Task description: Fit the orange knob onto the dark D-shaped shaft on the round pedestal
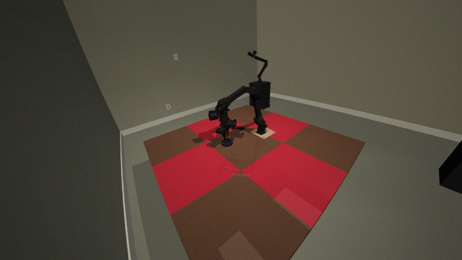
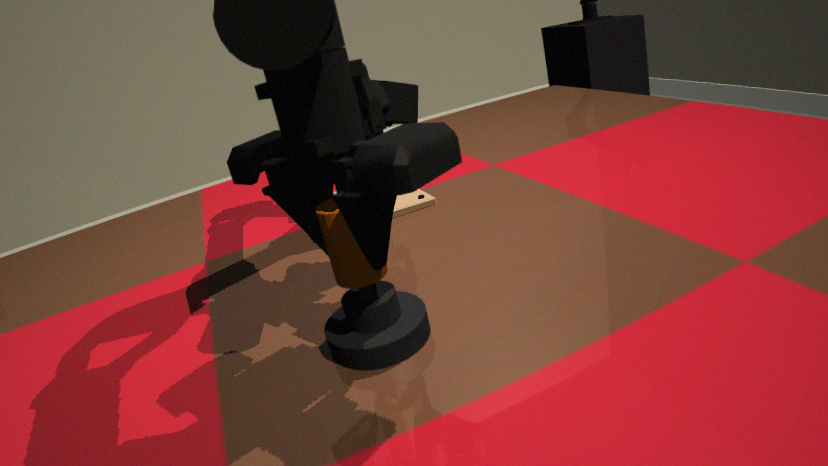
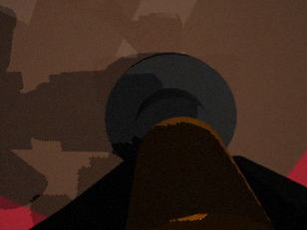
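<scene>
The orange knob [image 1: 226, 135] [image 2: 347, 254] [image 3: 184, 173] is held between the fingers of my gripper [image 2: 354, 257] [image 3: 182, 167], which is shut on it. The knob leans a little in the exterior view. Its lower end is over the round dark pedestal [image 1: 226, 142] [image 2: 376, 351] [image 3: 216, 94], above the raised middle step. A short piece of the dark shaft [image 2: 365, 294] shows between the knob's lower rim and that step. Whether the shaft's tip is inside the hole cannot be told. The knob hides the shaft in the wrist view, and both flat sides are hidden.
My arm's pale base plate [image 1: 269, 133] [image 2: 414, 202] lies behind the pedestal. A second dark arm stands on a dark box [image 1: 260, 95] [image 2: 617, 57] at the back. Another dark box [image 1: 452, 172] is at the right edge of the top view.
</scene>
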Action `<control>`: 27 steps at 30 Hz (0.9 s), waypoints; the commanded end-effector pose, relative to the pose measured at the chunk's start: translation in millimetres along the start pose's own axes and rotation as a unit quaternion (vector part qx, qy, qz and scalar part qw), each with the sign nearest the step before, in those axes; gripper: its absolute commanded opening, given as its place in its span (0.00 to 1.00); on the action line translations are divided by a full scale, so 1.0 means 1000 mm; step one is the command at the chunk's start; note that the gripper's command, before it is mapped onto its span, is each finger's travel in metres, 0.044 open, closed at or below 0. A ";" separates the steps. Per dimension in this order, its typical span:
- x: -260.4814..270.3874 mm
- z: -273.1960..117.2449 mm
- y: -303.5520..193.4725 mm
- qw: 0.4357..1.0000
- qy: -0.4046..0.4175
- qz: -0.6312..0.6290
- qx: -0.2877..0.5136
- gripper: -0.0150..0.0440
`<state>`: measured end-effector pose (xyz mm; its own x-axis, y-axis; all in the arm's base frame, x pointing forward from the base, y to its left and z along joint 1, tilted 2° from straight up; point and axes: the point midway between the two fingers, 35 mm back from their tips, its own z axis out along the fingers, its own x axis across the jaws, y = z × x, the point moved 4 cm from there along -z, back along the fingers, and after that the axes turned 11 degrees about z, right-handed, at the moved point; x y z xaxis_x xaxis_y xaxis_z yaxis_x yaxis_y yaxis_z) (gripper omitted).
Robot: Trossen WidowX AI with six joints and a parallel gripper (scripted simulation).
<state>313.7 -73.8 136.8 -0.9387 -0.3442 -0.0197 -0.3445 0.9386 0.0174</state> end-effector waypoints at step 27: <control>0.001 0.001 0.001 1.000 0.000 -0.003 0.000 0.25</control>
<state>311.1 -73.0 134.8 -0.9384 -0.3451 -0.0169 -0.3454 0.9383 0.0191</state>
